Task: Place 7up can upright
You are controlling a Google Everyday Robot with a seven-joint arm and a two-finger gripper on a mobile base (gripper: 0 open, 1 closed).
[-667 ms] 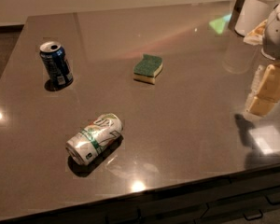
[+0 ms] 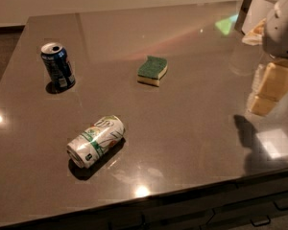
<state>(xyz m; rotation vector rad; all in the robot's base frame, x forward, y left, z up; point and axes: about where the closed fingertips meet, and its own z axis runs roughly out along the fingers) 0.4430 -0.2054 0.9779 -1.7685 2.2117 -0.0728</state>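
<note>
The 7up can [image 2: 96,141], silver-white with green lettering, lies on its side on the dark table [image 2: 192,128] near the front left, its bottom end toward the front edge. My gripper [image 2: 271,87] hangs at the far right edge of the view, above the table's right side. It is well away from the can and holds nothing that I can see.
A dark blue can [image 2: 58,66] stands upright at the back left. A green and yellow sponge [image 2: 152,71] lies mid-table. A white container [image 2: 261,6] stands at the back right corner. The table's front edge runs along the bottom, with drawers below.
</note>
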